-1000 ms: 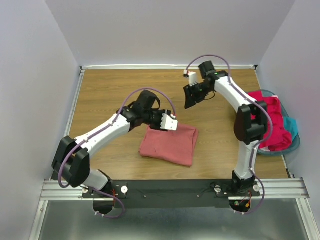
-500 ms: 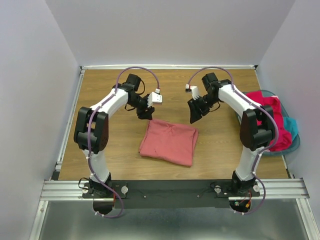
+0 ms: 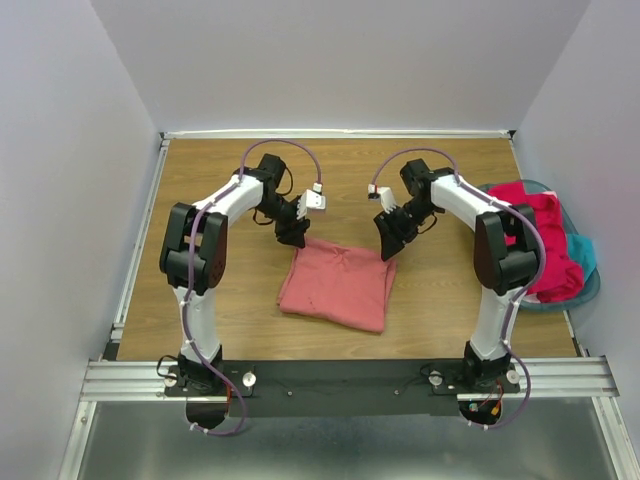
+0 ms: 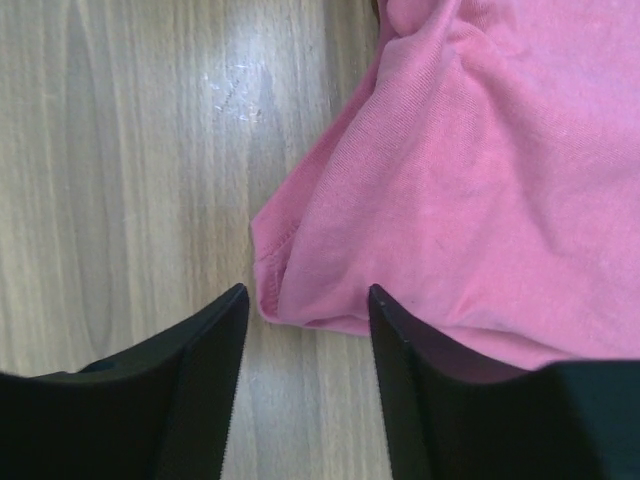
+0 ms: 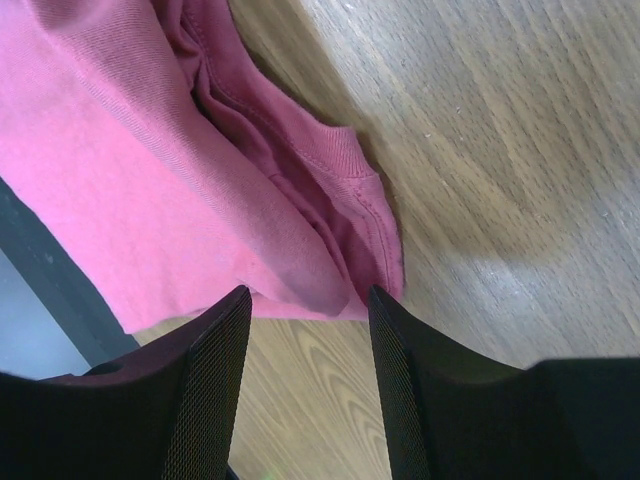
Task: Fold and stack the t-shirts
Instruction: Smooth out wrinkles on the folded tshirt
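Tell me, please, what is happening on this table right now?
Two robot arms are working on a folded salmon-pink t-shirt on the wooden table. The left fingers stand open over its far left corner, the right fingers open over its far right corner; neither holds cloth yet. A magenta-red t-shirt and a teal t-shirt wait in the basket on the right.

No legible text, label, brand, number or sign in any view; none on the salmon-pink t-shirt point(image 3: 338, 285); none on the wooden table point(image 3: 200, 180); none on either wrist view's black fingers point(image 4: 200, 390).
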Action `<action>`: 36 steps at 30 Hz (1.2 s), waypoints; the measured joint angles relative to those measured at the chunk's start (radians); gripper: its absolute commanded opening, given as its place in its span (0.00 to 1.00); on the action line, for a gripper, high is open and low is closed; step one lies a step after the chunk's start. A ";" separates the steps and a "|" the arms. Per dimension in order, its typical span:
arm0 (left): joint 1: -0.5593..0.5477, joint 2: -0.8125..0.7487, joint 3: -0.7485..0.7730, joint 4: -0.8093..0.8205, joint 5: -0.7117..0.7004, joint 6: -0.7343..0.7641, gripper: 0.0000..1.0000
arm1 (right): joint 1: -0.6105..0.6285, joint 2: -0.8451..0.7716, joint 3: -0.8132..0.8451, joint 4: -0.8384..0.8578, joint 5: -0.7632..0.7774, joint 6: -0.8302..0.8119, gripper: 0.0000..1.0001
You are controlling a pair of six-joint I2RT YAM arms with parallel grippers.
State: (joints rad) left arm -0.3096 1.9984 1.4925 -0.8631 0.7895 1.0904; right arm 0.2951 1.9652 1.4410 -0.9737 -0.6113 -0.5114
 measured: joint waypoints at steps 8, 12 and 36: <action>0.000 0.038 0.021 -0.014 0.021 0.006 0.26 | 0.000 0.004 -0.010 0.001 -0.004 -0.011 0.54; 0.000 0.042 0.038 -0.023 0.039 0.008 0.20 | 0.000 0.004 -0.028 -0.001 -0.009 -0.015 0.48; 0.029 0.050 0.038 0.012 0.025 -0.048 0.00 | -0.014 -0.135 -0.028 -0.080 0.039 -0.013 0.00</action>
State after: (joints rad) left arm -0.2806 2.0483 1.5303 -0.8509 0.8146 1.0424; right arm 0.2806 1.8305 1.4128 -1.0542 -0.5728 -0.5247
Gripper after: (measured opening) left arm 0.010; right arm 0.012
